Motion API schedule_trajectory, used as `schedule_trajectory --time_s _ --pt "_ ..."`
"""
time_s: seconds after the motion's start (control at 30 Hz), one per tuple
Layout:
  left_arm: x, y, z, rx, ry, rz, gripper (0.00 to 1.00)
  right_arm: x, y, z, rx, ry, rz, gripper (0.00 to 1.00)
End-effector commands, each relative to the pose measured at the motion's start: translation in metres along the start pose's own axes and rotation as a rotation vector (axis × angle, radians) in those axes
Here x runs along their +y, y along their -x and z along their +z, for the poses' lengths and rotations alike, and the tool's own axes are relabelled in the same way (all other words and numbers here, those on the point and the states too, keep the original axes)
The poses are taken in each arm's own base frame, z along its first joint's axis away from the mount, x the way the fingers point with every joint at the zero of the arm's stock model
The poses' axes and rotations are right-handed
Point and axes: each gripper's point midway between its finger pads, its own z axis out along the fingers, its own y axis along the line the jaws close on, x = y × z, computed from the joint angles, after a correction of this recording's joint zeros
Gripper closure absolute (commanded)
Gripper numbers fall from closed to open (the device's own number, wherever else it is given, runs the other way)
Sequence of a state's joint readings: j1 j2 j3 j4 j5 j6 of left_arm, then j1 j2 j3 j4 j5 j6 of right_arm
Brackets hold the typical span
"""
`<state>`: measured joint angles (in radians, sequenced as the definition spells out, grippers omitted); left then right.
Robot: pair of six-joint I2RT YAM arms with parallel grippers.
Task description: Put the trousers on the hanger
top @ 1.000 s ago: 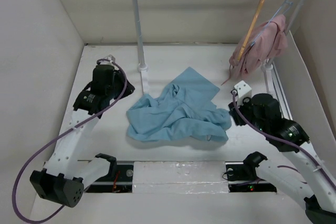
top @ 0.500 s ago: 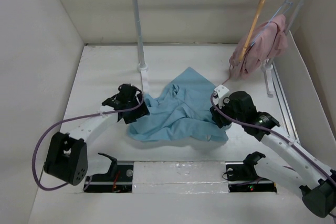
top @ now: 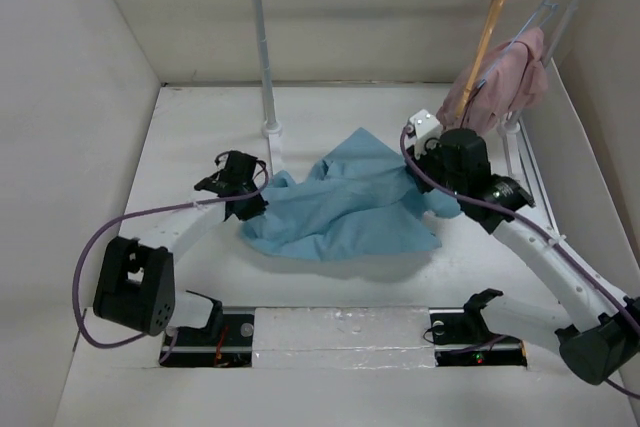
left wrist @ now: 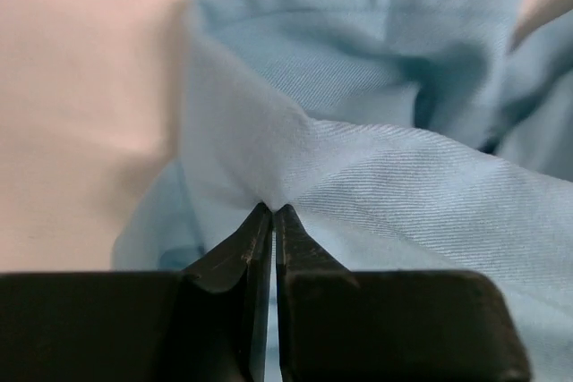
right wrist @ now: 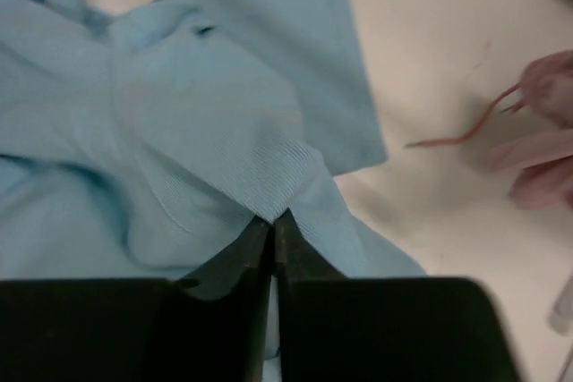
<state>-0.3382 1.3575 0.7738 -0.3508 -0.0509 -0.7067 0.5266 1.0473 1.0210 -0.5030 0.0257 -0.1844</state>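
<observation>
The light blue trousers (top: pixel 340 209) lie crumpled in the middle of the table, stretched between both arms. My left gripper (top: pixel 256 204) is shut on a fold at their left edge; in the left wrist view the fingertips (left wrist: pixel 272 210) pinch a raised peak of the trousers (left wrist: pixel 403 194). My right gripper (top: pixel 428 179) is shut on the right side; in the right wrist view the tips (right wrist: pixel 272 217) pinch a ribbed fold of the trousers (right wrist: pixel 206 114). The tan wooden hanger (top: pixel 482 47) hangs from the rail at the back right, apart from both grippers.
A pink garment (top: pixel 505 87) on a thin wire hanger hangs beside the wooden one; its edge and a cord (right wrist: pixel 546 149) show in the right wrist view. The rail's white post (top: pixel 264 47) stands just behind the trousers' left part. Walls close in left and right.
Both grippers opened, then shut on the trousers. The right gripper has moved toward the back with its fold, and the left moved down, drawing the cloth flatter between them.
</observation>
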Motion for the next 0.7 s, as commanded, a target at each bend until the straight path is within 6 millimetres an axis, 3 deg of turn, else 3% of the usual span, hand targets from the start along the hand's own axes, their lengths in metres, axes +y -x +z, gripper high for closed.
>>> schedule_trajectory --time_s 0.0,0.1,0.2,0.27,0.3,0.43,0.47,0.57,0.67 --pt "-0.010 0.062 -0.050 -0.231 -0.014 -0.005 1.00 -0.042 0.043 0.010 -0.076 -0.139 0.016 0.85" --pt "-0.008 0.073 -0.068 -0.254 0.006 -0.002 1.00 -0.036 0.018 0.025 0.016 -0.099 0.028 0.46" --pt "-0.010 0.075 -0.077 -0.266 -0.009 0.001 1.00 -0.026 0.006 0.015 -0.007 -0.086 0.065 0.37" --pt "-0.007 0.073 -0.078 -0.272 -0.012 -0.007 1.00 -0.021 -0.018 0.001 -0.020 -0.093 0.101 0.31" --pt "-0.006 0.071 -0.077 -0.269 -0.009 -0.009 1.00 -0.016 -0.028 -0.003 -0.015 -0.082 0.124 0.23" --pt "-0.005 0.066 -0.072 -0.252 -0.015 -0.010 1.00 -0.003 -0.093 -0.005 0.101 -0.094 0.287 0.22" --pt "-0.011 0.066 -0.071 -0.246 -0.038 -0.010 1.00 0.002 -0.120 -0.001 0.163 -0.102 0.351 0.21" --pt "-0.024 0.072 -0.078 -0.248 -0.082 -0.015 1.00 0.012 -0.166 0.003 0.289 -0.115 0.470 0.17" --pt "-0.038 0.085 -0.090 -0.277 -0.130 -0.019 1.00 0.009 -0.192 0.009 0.356 -0.169 0.536 0.14"
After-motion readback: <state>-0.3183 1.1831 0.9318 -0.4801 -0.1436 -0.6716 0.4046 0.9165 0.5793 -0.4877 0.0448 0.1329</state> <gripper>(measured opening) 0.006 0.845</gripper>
